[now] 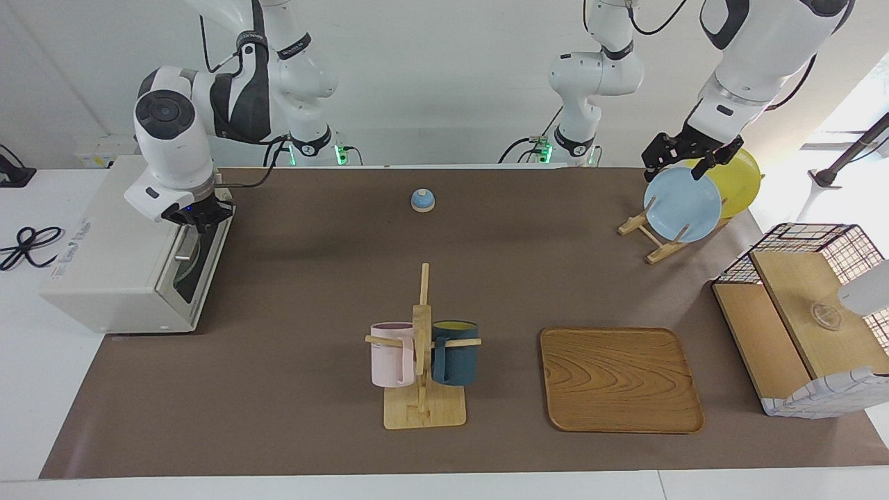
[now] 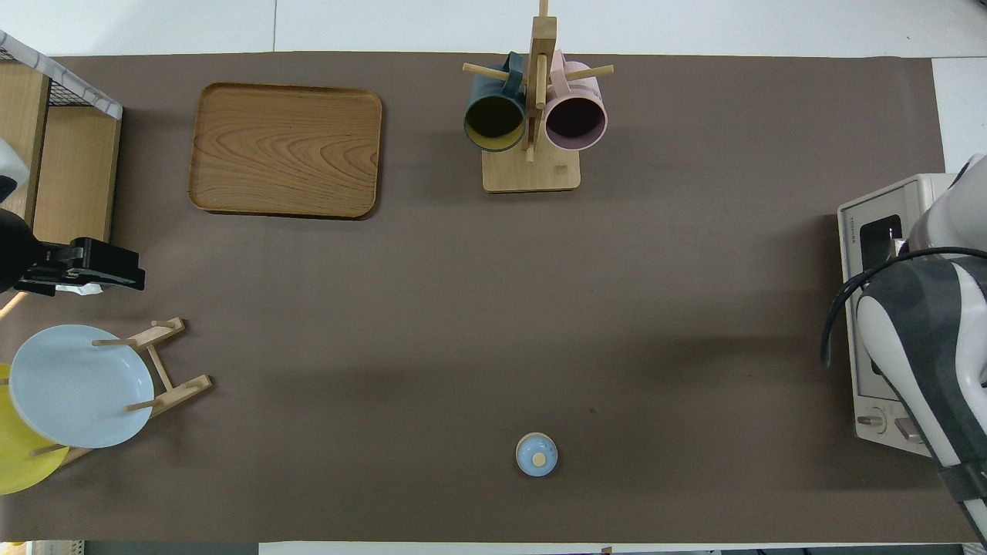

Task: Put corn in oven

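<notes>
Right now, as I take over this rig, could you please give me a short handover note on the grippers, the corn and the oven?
Right gripper: shut, holding nothing, at the top edge of the oven door.
Left gripper: open, waiting high between the plate rack and the wooden shelf.
Oven: at the right arm's end of the table, door shut or nearly so.
Corn: not visible now; only a pale green dish shows faintly through the glass.
Done: the door looks closed.
Left: confirm that the corn is inside and the door fully shut, then withdraw the right arm.
</notes>
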Available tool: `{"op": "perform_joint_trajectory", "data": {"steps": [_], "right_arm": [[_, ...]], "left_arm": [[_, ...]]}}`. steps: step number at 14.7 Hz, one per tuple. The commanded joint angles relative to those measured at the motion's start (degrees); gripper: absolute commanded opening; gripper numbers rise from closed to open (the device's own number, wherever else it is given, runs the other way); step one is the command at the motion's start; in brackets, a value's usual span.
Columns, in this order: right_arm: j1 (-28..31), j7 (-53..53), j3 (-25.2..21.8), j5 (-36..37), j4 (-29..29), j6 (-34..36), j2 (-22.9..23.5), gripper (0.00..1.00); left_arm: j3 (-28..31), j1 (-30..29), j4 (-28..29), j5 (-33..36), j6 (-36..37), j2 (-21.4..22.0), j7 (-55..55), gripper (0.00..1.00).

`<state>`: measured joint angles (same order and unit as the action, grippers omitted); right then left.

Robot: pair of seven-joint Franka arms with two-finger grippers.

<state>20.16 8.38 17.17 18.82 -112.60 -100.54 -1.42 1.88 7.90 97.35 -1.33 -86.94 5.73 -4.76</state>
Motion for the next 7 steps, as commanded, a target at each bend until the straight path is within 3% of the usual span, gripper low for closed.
{"op": "perform_joint_trajectory", "data": {"steps": [1, 3, 4, 6, 7], "right_arm": [[0.67, 2.86, 0.06, -2.37, 2.21, 3.24, -0.78, 0.00], [0.50, 2.78, 0.14, -4.65, 2.65, 4.03, -1.83, 0.00], [0.24, 2.78, 0.14, -6.67, 3.52, 5.08, -2.44, 0.11], [0.23, 2.34, 0.14, -11.93, 7.64, 8.50, -2.45, 0.45], [0.15, 2.25, 0.14, -14.31, 9.31, 9.39, -2.45, 0.73]], "left_arm": [[0.05, -0.08, -0.85, 0.80, 1.07, -0.10, 0.10, 1.00], [0.05, -0.08, -0.85, 0.80, 1.07, -0.19, 0.10, 1.00], [0.05, -0.08, -0.93, 0.80, 1.07, -0.10, 0.10, 1.00], [0.05, -0.08, -0.85, 0.80, 1.07, -0.10, 0.10, 1.00], [0.05, -0.08, -0.85, 0.80, 1.07, -0.19, 0.10, 1.00]]}}
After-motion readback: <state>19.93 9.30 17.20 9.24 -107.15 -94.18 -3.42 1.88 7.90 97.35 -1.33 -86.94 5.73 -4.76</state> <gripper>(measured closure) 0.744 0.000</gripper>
